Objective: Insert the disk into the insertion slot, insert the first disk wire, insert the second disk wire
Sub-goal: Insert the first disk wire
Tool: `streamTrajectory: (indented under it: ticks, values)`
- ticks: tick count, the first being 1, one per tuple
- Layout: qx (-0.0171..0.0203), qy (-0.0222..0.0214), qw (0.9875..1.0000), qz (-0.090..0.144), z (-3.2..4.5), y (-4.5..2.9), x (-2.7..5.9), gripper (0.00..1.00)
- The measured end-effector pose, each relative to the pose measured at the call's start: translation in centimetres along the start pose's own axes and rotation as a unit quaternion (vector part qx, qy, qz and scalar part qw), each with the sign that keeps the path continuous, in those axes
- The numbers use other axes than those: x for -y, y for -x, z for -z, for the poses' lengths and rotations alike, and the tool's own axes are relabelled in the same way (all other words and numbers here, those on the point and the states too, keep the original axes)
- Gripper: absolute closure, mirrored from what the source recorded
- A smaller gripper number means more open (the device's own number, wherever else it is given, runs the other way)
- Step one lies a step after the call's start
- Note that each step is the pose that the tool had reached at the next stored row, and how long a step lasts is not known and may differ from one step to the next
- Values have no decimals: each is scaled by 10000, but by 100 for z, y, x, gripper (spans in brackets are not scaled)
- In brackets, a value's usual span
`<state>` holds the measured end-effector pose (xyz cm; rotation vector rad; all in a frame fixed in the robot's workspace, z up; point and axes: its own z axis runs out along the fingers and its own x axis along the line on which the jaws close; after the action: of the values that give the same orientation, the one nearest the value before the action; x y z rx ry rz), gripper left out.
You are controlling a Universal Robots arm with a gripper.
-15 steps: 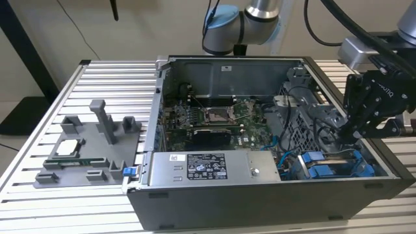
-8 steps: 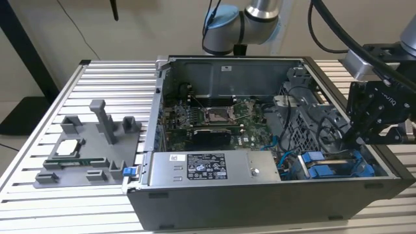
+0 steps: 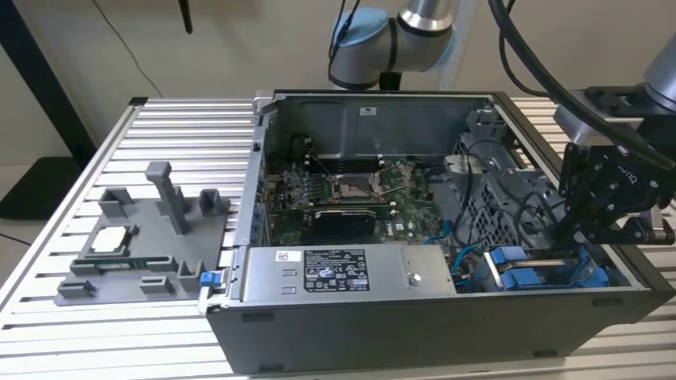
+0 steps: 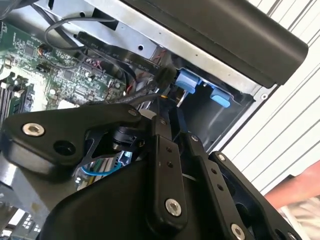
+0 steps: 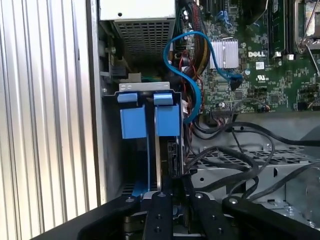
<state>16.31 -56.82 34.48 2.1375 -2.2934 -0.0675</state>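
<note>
Two blue-fronted drive carriers stand side by side in the grey drive cage (image 5: 111, 125) of the open computer case (image 3: 423, 317). The disk (image 5: 167, 120) is the one in line with my fingers, and it sits down in the insertion slot (image 3: 525, 279). My gripper (image 5: 173, 184) hangs just above the disk's edge, at the exterior view's right (image 3: 568, 237). Its fingers (image 5: 159, 212) are nearly together, with a black disk wire (image 5: 220, 150) running out from between them. In the second wrist view the gripper (image 4: 170, 112) points at the blue carrier tabs (image 4: 187, 80).
A looping blue cable (image 5: 192, 60) and black cables (image 5: 250, 132) crowd the space beside the cage. The motherboard (image 3: 349, 190) and power supply (image 3: 349, 273) fill the rest of the case. A grey parts fixture (image 3: 148, 245) lies on the slatted table. A person's arm (image 4: 300, 192) is nearby.
</note>
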Motion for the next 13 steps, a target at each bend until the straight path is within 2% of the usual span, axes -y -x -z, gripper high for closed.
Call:
streamTrajectory:
  ticks: [6,13]
  values:
    - [20,3,10000,10,-17,19,9,100]
    - [17,2,10000,9,-57,33,9,100]
